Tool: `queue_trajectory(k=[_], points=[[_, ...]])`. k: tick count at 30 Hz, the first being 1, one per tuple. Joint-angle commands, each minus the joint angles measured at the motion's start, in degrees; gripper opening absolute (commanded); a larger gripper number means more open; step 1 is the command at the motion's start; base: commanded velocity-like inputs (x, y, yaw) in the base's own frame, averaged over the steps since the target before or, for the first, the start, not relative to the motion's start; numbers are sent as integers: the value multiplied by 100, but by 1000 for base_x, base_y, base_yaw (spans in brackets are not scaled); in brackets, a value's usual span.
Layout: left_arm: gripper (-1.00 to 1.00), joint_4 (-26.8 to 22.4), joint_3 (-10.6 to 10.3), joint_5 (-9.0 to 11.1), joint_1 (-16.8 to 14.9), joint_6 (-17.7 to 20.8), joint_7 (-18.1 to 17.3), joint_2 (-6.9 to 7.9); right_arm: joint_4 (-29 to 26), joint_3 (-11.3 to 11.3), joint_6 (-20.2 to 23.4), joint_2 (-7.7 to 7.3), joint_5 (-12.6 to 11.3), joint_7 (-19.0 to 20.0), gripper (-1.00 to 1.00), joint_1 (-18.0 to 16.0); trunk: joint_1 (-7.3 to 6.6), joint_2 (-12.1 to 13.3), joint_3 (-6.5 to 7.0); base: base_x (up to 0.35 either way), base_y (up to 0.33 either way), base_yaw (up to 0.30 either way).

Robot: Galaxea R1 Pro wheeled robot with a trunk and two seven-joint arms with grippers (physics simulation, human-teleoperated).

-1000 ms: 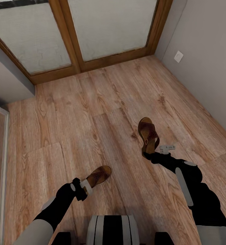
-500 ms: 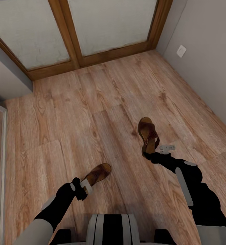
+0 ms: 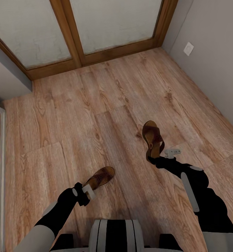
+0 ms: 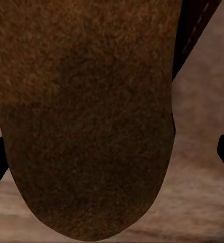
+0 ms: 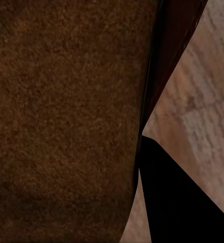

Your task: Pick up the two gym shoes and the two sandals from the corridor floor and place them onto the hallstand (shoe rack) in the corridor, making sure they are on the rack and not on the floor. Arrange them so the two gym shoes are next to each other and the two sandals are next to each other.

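i have one sandal, in the right fingers. the left fingers (image 3: 88, 190) are open around the heel of the left sandal (image 3: 100, 177), which points toward 1 o'clock from them. the right fingers (image 3: 155, 159) grip the heel of the right sandal (image 3: 153, 139), which points to 12. the right one sits over the floor (image 3: 77, 122), the left one on it. up close the left sandal's footbed (image 4: 86, 116) has a clear gap to the right-hand finger and the right one (image 5: 66, 116) sits hard against a finger. a glass door (image 3: 77, 31) stands at 12, a wall socket (image 3: 188, 48) at 2.
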Motion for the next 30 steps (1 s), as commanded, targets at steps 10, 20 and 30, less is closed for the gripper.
queue_trajectory(k=[10,20,30], points=[[100,-10,-1,-41,-12,24,-7,6,-5,-6,41,0,-62,-17,-100,-3,-1,-2,-8,0,0,0],[-100,-19,206,-30,-18,47,291,-15,-5,-6,41,3,-60,-17,-100,-3,-1,-2,-8,0,0,0],[-100,-19,206,-28,-18,47,290,-15,-4,-6,41,2,-62,-17,-100,-3,-1,-2,-8,0,0,0]])
